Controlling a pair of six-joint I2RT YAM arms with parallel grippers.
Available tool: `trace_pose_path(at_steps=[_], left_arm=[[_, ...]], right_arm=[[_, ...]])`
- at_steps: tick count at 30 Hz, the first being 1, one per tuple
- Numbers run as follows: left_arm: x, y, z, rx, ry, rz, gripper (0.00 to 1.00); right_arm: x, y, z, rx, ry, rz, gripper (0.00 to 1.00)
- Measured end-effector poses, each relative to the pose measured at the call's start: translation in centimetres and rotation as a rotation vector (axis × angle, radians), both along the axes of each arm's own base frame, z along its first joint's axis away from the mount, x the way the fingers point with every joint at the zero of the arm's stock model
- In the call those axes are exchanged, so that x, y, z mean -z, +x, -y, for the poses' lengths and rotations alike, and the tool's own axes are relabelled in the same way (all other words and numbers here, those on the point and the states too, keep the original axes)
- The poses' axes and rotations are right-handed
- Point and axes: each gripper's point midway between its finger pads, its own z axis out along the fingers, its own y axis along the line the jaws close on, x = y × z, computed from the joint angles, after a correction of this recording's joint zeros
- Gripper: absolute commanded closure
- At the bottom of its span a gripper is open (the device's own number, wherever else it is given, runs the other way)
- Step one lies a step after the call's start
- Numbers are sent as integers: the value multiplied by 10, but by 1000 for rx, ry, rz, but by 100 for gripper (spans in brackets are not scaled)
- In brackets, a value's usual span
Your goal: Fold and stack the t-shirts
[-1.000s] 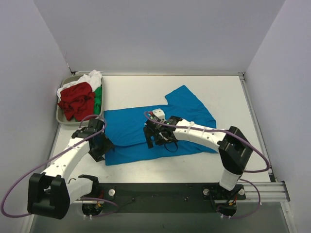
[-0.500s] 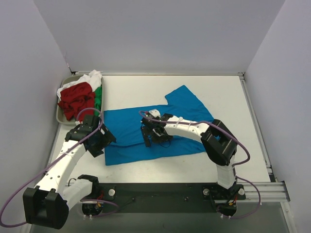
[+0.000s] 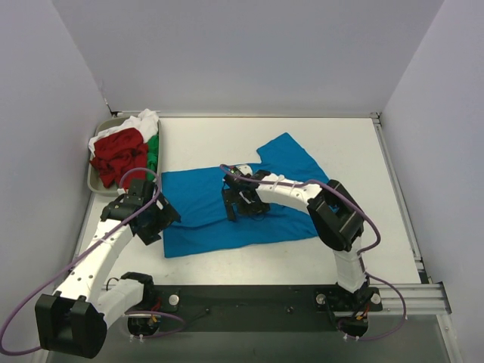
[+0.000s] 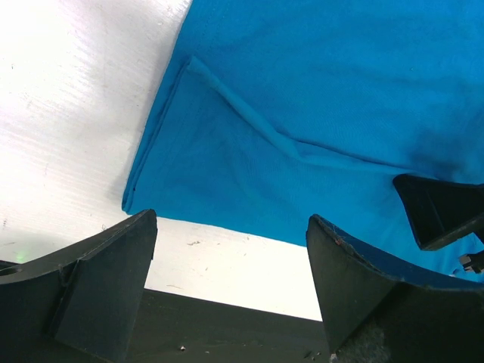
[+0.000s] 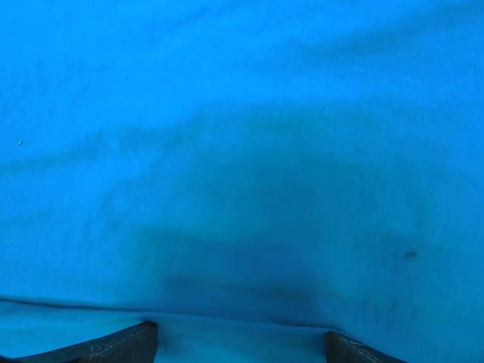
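Note:
The bright blue t-shirt (image 3: 249, 198) lies partly folded across the middle of the table, one sleeve reaching toward the back right. My left gripper (image 3: 156, 221) is open and empty, just above the shirt's near-left corner (image 4: 162, 162). My right gripper (image 3: 236, 208) is open and pressed low over the middle of the blue cloth (image 5: 242, 151), which fills its view; a fold edge runs between its fingertips (image 5: 113, 346). Red, white and green shirts (image 3: 125, 151) are heaped in the tray at the back left.
The grey tray (image 3: 95, 184) stands at the table's left edge by the wall. The black front rail (image 4: 227, 325) runs along the near edge of the table. White walls close in the back and sides.
My right gripper has slid left over the blue shirt, its arm folding in more. My left arm drew back to the left and rose a little. The shirt's near edge lies about as flat as before.

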Motion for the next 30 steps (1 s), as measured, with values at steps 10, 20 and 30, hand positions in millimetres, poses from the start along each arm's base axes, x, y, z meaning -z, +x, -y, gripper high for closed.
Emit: trace_pose_path(at_steps=[10, 20, 30], left_arm=[[-3, 0, 4, 22, -21, 13, 10], [-41, 41, 15, 83, -30, 112, 10], [-33, 109, 35, 151, -8, 73, 10]], right_arm=[[-5, 8, -8, -11, 3, 9, 8], [-118, 34, 12, 20, 82, 211, 7], [-195, 132, 174, 472, 160, 367, 7]])
